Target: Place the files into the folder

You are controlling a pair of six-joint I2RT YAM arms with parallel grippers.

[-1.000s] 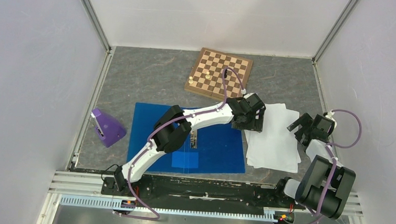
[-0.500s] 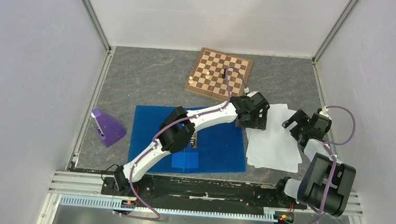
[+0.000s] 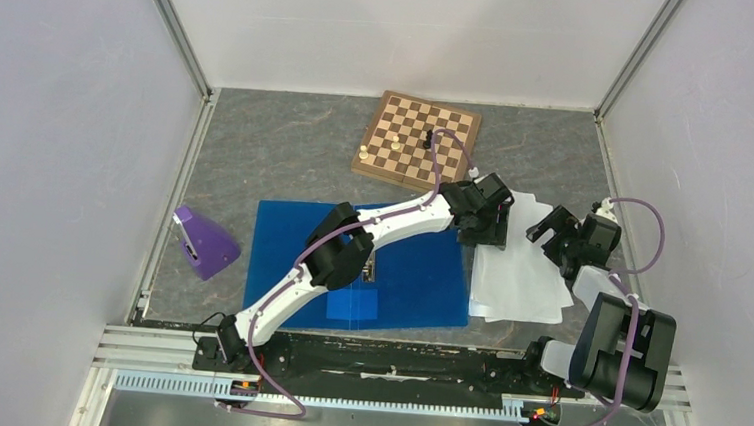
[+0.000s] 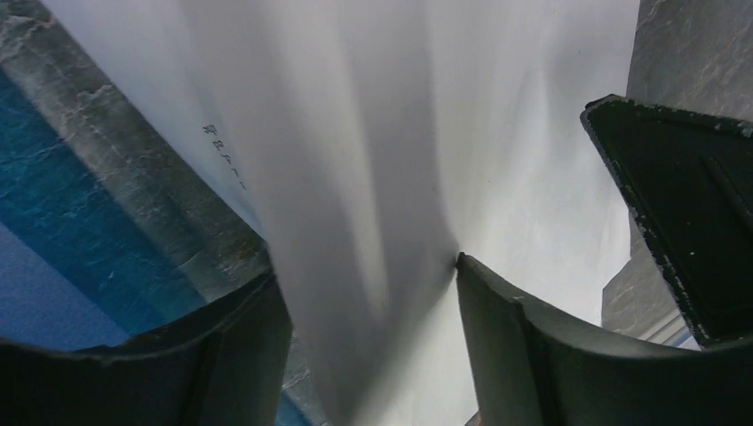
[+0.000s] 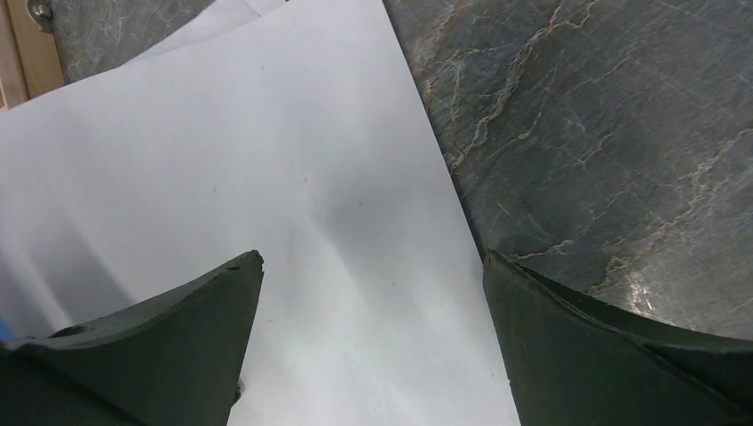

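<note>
The files (image 3: 524,278) lie on the table (image 3: 287,157) just right of the blue folder (image 3: 414,276), with a thin grey strip between them. The left gripper (image 3: 487,231) presses on their left part, its jaws squeezing a raised fold of sheets that touches both fingers (image 4: 542,355). The right gripper (image 3: 550,233) hovers over their right edge, jaws spread wide and holding nothing. A chessboard (image 3: 418,141) sits behind, and a purple object (image 3: 205,244) lies far left.

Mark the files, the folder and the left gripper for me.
files (image 3: 520,283): top external view, middle of the white sheets.
folder (image 3: 416,281): top external view, bare blue surface near its right edge.
left gripper (image 4: 368,275): left wrist view, midway between its fingertips, over the paper.
</note>
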